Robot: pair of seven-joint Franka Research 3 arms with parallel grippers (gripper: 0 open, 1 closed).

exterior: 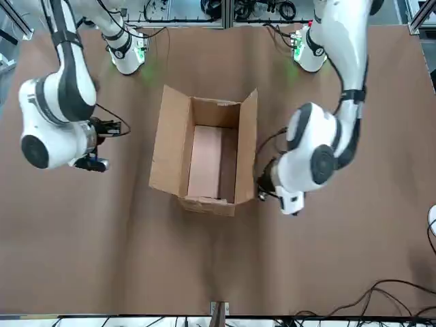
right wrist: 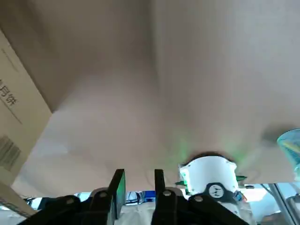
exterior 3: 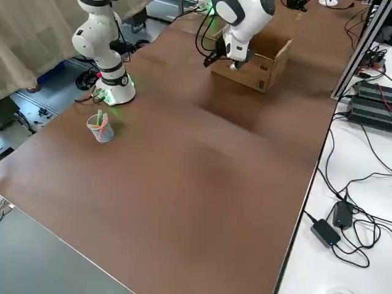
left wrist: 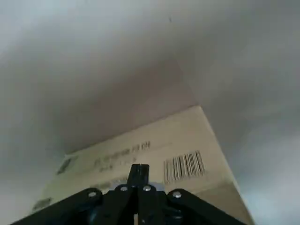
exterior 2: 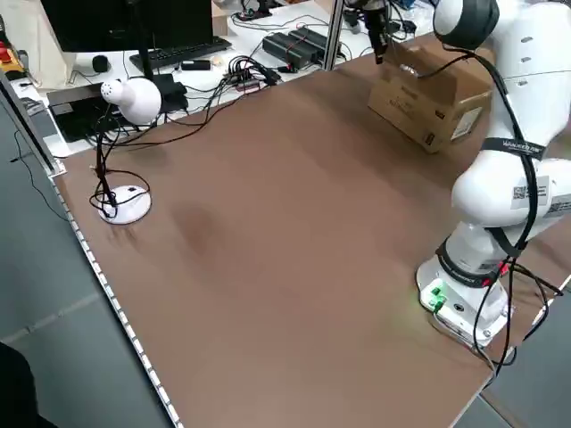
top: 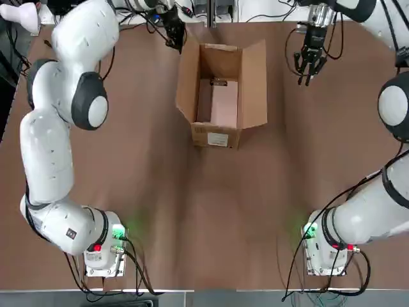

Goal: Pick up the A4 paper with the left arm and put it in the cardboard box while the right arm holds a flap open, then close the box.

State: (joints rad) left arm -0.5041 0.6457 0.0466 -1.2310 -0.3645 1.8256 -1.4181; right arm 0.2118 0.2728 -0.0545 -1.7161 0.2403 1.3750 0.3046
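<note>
The cardboard box [top: 220, 131] stands open at the far middle of the table, with both long flaps upright and its white label on the near end face. The A4 paper [top: 218, 105] lies flat on the box's floor, its metal clip [top: 218, 82] at the far end. My left gripper [top: 174, 35] is shut, right beside the far corner of the box's left flap [top: 188, 77]. In the left wrist view its fingertips [left wrist: 138, 169] point at a printed cardboard face with a barcode. My right gripper [top: 307, 67] hangs open and holds nothing, well to the right of the right flap [top: 254, 83].
A clear cup [exterior 3: 100, 127] with coloured sticks stands near the right arm's base. A white desk lamp [exterior 2: 125, 98] and cables lie just inside the table's left edge. Bare brown table [top: 211, 211] stretches between the box and both arm bases.
</note>
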